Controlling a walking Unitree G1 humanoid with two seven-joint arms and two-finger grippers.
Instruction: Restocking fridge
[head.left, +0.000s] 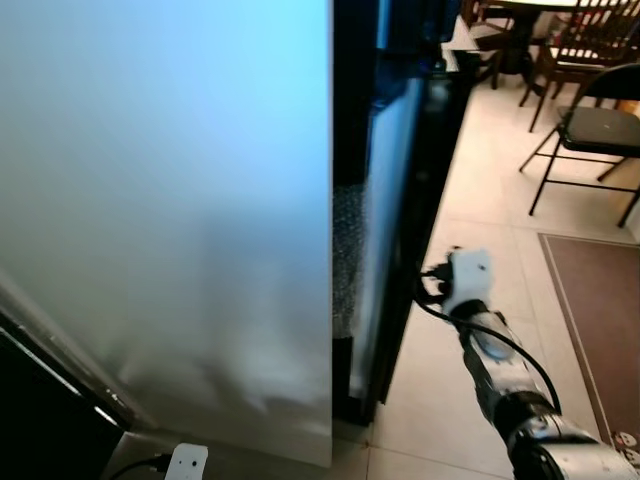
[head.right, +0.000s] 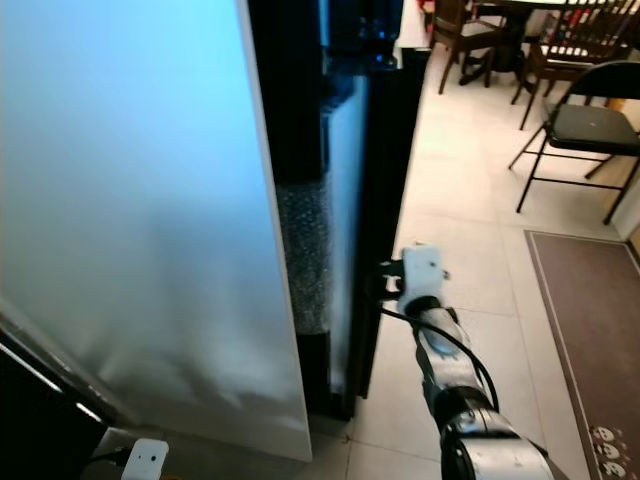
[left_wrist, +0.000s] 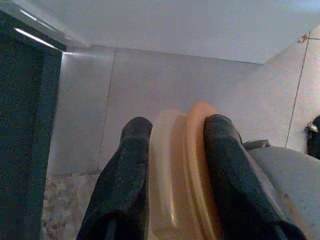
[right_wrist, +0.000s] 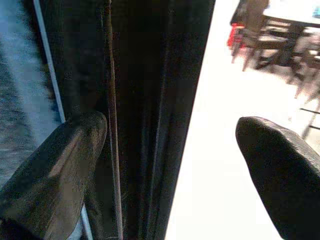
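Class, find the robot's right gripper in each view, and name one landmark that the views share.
Left eye view: right gripper lower right of centre, at the black door edge.
Right eye view: just right of centre, at the same edge.
Right wrist view: jaws open, that edge between them.
Left wrist view: left gripper clamps a container.
Shared landmark: the black door edge.

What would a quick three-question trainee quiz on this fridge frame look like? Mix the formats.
1. True or false: the left hand is empty.
2. The right hand is at: A) the folding chair B) the dark fridge door edge C) the rug
3. Fill in: the right hand's fingers are ____.

Key: 1 false, it is shut on a pale container with an orange lid. 2 B. 3 open.
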